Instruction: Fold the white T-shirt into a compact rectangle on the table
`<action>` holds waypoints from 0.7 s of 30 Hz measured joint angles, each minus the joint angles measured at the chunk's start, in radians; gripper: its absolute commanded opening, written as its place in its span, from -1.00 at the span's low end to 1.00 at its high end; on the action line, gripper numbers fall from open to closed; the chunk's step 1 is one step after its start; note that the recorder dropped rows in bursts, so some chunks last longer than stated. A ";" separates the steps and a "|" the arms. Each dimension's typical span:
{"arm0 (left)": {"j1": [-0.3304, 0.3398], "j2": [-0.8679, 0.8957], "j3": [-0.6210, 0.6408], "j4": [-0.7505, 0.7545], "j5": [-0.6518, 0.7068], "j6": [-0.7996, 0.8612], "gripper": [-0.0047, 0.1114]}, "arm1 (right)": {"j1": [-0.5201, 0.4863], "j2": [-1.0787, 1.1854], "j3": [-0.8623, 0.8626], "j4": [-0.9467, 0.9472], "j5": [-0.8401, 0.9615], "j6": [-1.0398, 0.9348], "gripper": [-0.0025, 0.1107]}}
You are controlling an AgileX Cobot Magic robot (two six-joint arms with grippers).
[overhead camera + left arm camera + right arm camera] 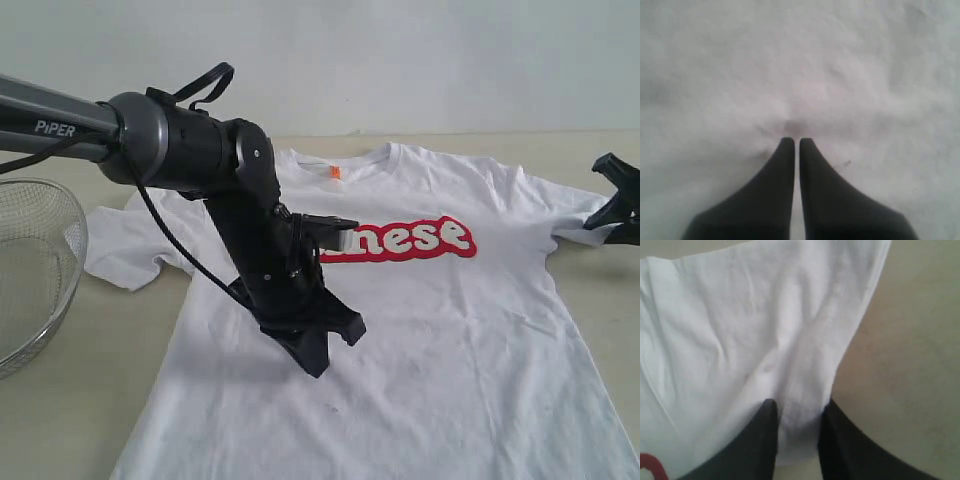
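The white T-shirt [420,330] lies spread flat, chest up, on the pale tabletop [60,420]. Its hem runs out of the exterior view toward 6 o'clock and its collar [350,165] is toward 12 o'clock.

Nearest, a little toward 8 o'clock from the shirt's middle, the left tool [796,141] points down at the cloth. Its fingers [775,185] are together with only a thin slit between them, and their tips meet a small pucker in the fabric. Whether any cloth is pinched there cannot be told. The left arm [170,145] that carries it comes in from 9 o'clock and covers the first letters of the red print [410,240], of which "nese" can be read.

At 9 o'clock one sleeve [125,245] lies flat. Near it, at the view's edge, a wire-mesh basket [45,240] stands on the tabletop.

At 3 o'clock the right tool [797,407] is at the outer edge of the other sleeve [570,215]. Its fingertips [767,415] stand one on each side of a raised fold of that sleeve. The cloth fills the gap between them and touches both, and the tool is closing on the sleeve.

Farthest, at 12 o'clock, a small orange tag [335,172] sits inside the collar.
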 measured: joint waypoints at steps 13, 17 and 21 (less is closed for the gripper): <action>0.000 0.000 0.000 0.000 0.000 0.000 -0.84 | 0.000 -0.003 -0.018 -0.015 -0.027 -0.010 -0.96; 0.000 0.000 0.000 0.000 0.000 0.000 -0.84 | 0.000 -0.019 -0.076 -0.019 0.031 -0.010 -0.96; 0.000 0.000 0.000 0.000 0.000 0.000 -0.84 | 0.000 -0.026 -0.117 -0.019 0.086 -0.010 -0.96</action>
